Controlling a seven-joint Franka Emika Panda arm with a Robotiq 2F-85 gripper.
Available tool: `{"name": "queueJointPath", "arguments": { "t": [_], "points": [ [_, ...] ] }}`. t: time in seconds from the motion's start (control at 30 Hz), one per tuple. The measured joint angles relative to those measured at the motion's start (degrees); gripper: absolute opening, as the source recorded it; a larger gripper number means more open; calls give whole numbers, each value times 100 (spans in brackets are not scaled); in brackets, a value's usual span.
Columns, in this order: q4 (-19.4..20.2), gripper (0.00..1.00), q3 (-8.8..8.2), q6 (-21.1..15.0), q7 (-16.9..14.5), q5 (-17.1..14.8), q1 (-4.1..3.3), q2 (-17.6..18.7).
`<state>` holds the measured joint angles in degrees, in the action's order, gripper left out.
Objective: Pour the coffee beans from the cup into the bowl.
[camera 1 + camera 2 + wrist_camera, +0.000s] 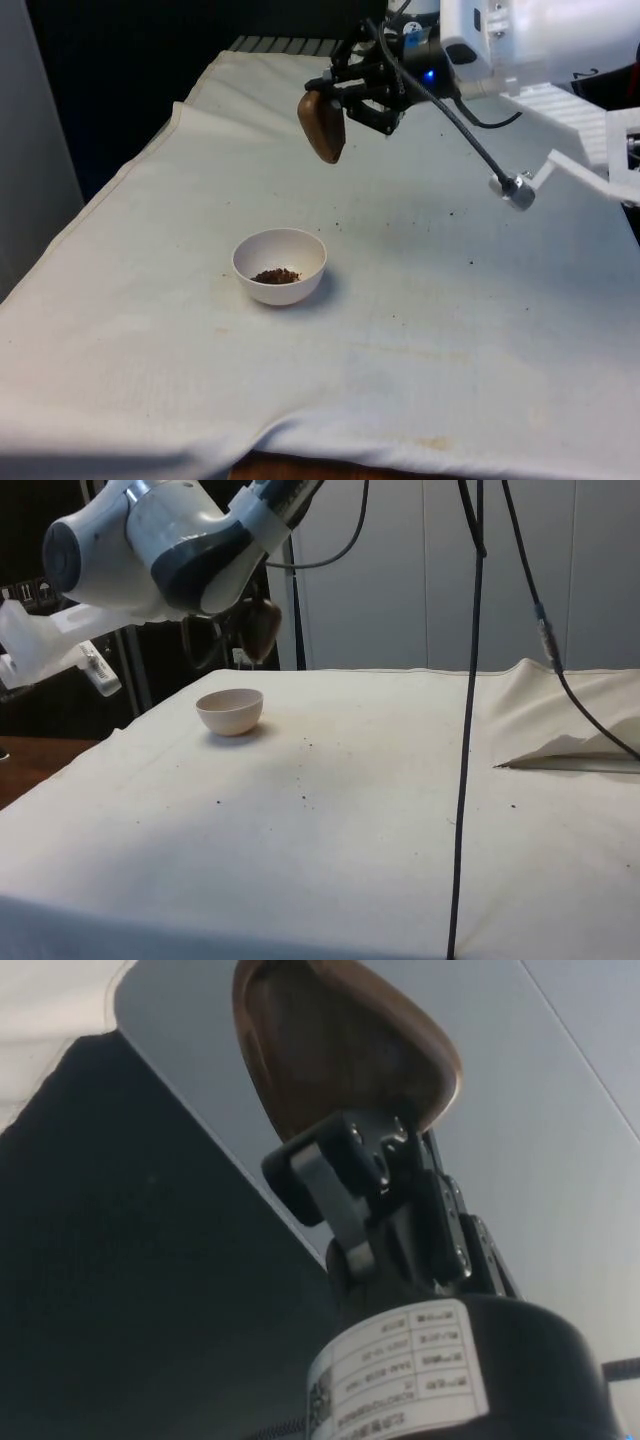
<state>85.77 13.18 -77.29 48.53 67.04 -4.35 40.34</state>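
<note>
My jaws are clamped on the brown cup (322, 126), tipped on its side in the air, beyond the white bowl (281, 265) on the counter (450, 330). Beans (276, 275) already lie in the bowl, so I judge the pour done; next, right the cup and set it down clear of the bowl.

Tipped brown cup (322, 126) above beans-filled bowl (280, 266)
</note>
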Motion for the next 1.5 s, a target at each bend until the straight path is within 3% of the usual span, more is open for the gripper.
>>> {"name": "queueJointPath", "arguments": {
  "t": [0.83,1.17,1.5],
  "points": [
    [92,0,-11,-464,212,-676,172,-80],
    [286,0,-23,-745,315,-980,269,-206],
    [567,0,-29,-934,424,-1289,298,-395]
  ]
}}
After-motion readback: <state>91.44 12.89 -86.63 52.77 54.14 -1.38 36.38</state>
